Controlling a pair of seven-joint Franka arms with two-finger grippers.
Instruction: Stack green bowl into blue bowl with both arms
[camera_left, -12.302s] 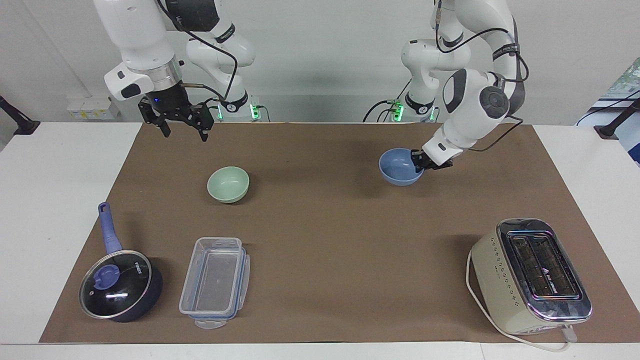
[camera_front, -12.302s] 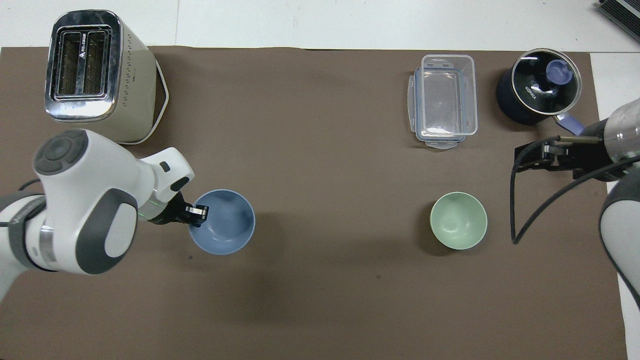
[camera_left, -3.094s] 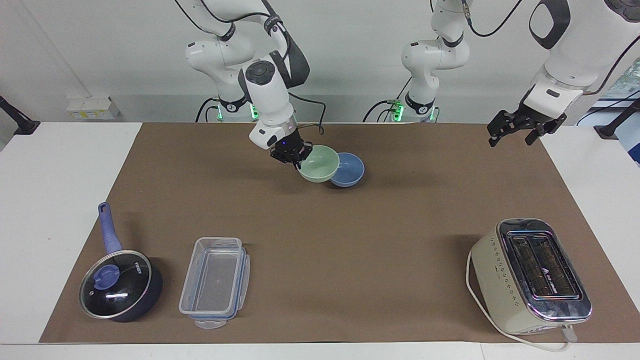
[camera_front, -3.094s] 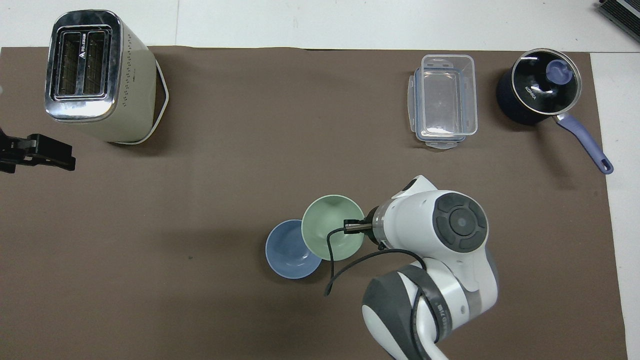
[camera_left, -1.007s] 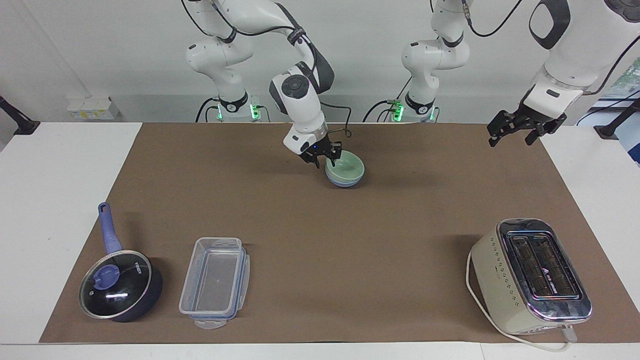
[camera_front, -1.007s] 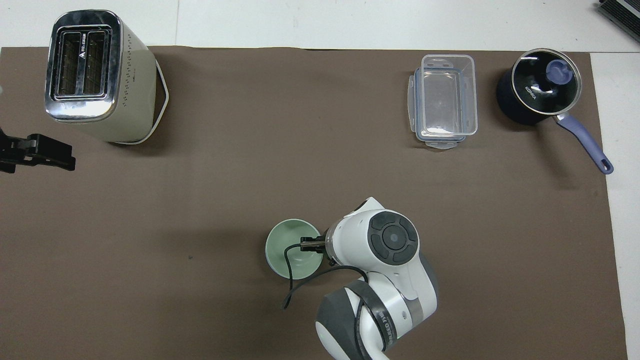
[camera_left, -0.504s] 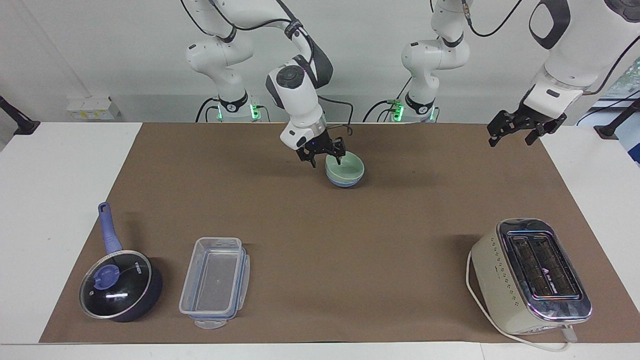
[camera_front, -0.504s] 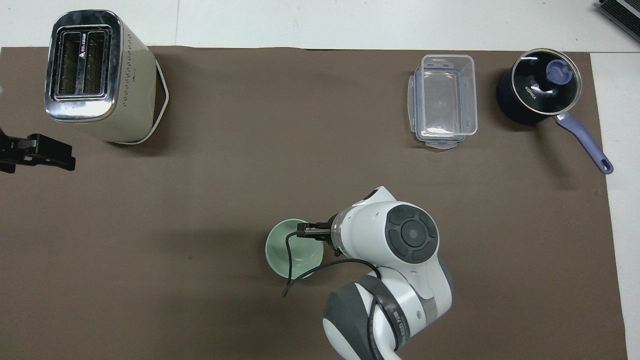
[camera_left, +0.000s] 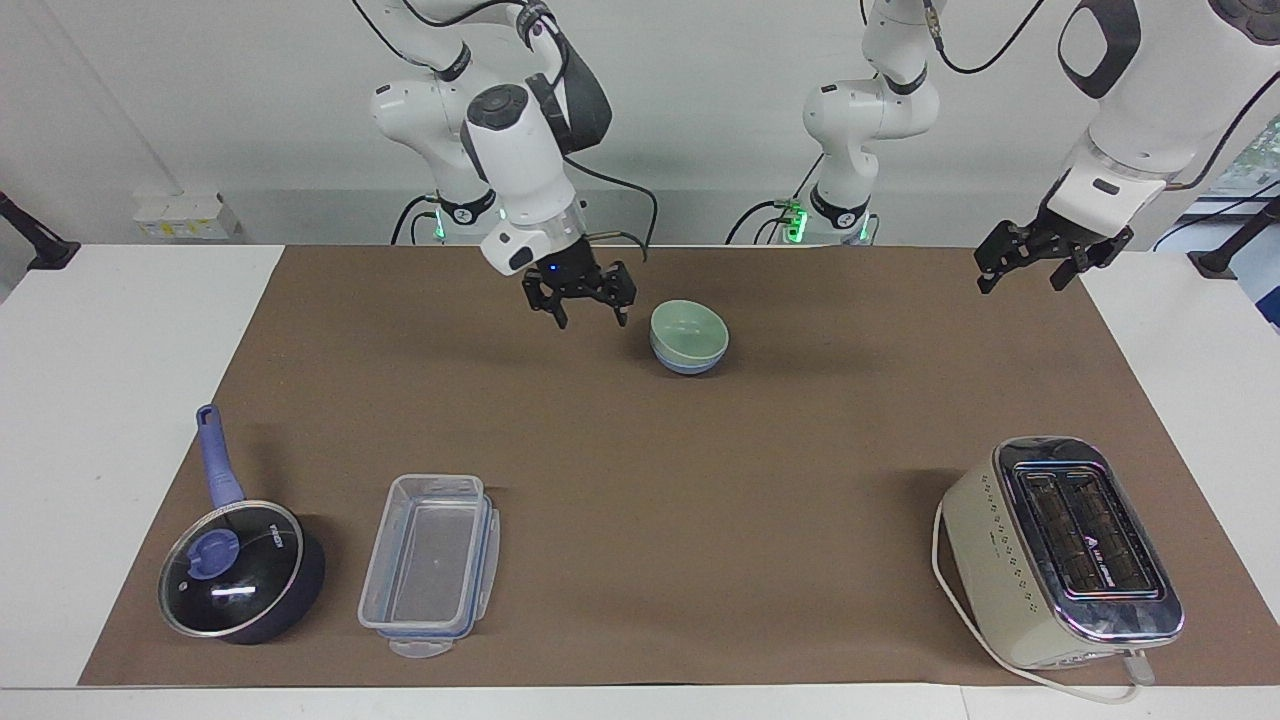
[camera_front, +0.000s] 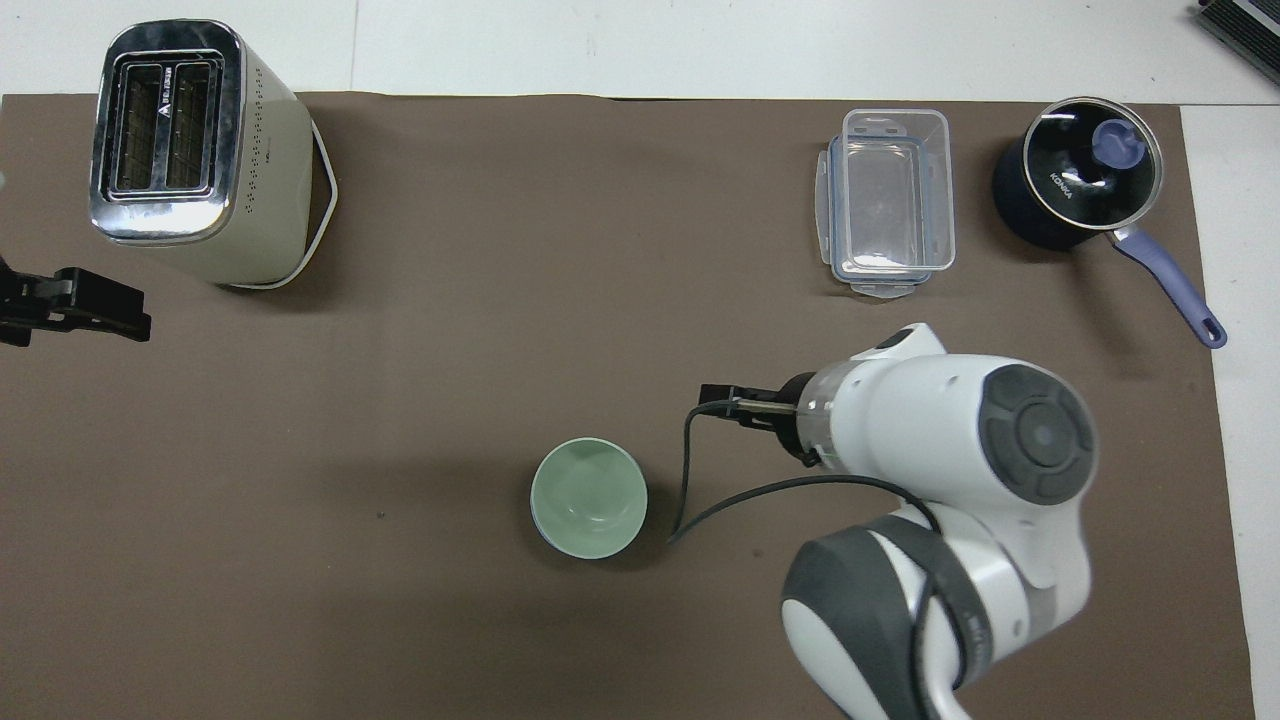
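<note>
The green bowl (camera_left: 688, 328) sits nested inside the blue bowl (camera_left: 688, 363) on the brown mat, midway between the two arms' ends; only the blue bowl's lower wall shows under it. In the overhead view the green bowl (camera_front: 588, 497) covers nearly all of the blue one. My right gripper (camera_left: 592, 319) is open and empty. It hangs above the mat beside the bowls, toward the right arm's end, apart from them; in the overhead view its fingers show plainly beyond its wrist. My left gripper (camera_left: 1018, 284) is open and empty and waits over the mat's edge at the left arm's end.
A cream toaster (camera_left: 1060, 550) with its cord stands farthest from the robots at the left arm's end. A clear lidded container (camera_left: 430, 565) and a dark blue lidded saucepan (camera_left: 240, 572) stand farthest from the robots at the right arm's end.
My right gripper has let go of the green bowl's rim, risen and drawn away toward the right arm's end. The green bowl stays in the blue bowl. The left arm has opened its gripper, risen and drawn away from the blue bowl.
</note>
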